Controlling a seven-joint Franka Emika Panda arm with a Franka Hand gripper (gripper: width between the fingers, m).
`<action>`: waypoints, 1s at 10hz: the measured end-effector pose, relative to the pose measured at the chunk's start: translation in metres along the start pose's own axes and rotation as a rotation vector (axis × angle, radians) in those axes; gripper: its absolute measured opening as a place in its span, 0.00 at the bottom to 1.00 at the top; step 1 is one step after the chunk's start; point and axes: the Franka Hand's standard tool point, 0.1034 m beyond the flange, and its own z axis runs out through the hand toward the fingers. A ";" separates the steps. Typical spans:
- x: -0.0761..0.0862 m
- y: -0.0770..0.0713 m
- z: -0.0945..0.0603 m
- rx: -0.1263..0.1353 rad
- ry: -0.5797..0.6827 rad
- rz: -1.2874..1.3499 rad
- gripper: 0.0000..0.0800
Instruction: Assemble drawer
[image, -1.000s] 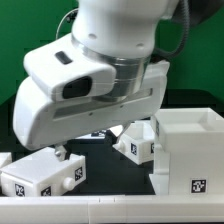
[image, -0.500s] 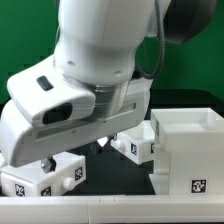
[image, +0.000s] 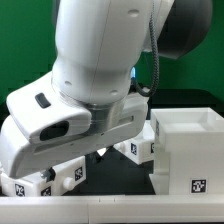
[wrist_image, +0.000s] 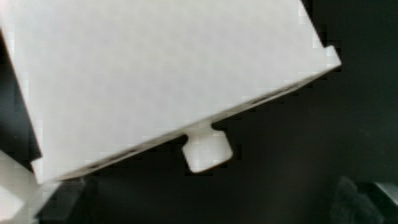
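Observation:
The white cube-shaped housing (image: 188, 150) stands open-topped at the exterior view's right, with a tag on its front. One knobbed tray (image: 135, 148) lies just left of it. The second tray (image: 50, 180) lies at the lower left, partly covered by the arm's white wrist body (image: 70, 115), which hangs right over it. In the wrist view this tray (wrist_image: 160, 80) fills the picture as a plain white face with its small knob (wrist_image: 201, 150) sticking out. My gripper (wrist_image: 214, 205) is open. Its dark fingers (wrist_image: 64, 205) stand far apart, clear of the knob, with nothing between them.
The parts lie on a black table top (image: 120, 175) with a white strip (image: 110, 207) along its front edge. A green backdrop (image: 30, 60) stands behind. The arm blocks most of the exterior view's left and middle.
The arm has swung down and toward the exterior view's left, and now covers part of the left tray. The trays and housing have not moved.

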 end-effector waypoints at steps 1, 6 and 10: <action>0.000 0.000 0.002 0.002 -0.002 0.000 0.81; 0.002 0.003 0.025 -0.005 0.008 -0.002 0.81; 0.000 0.003 0.030 -0.001 0.003 0.000 0.81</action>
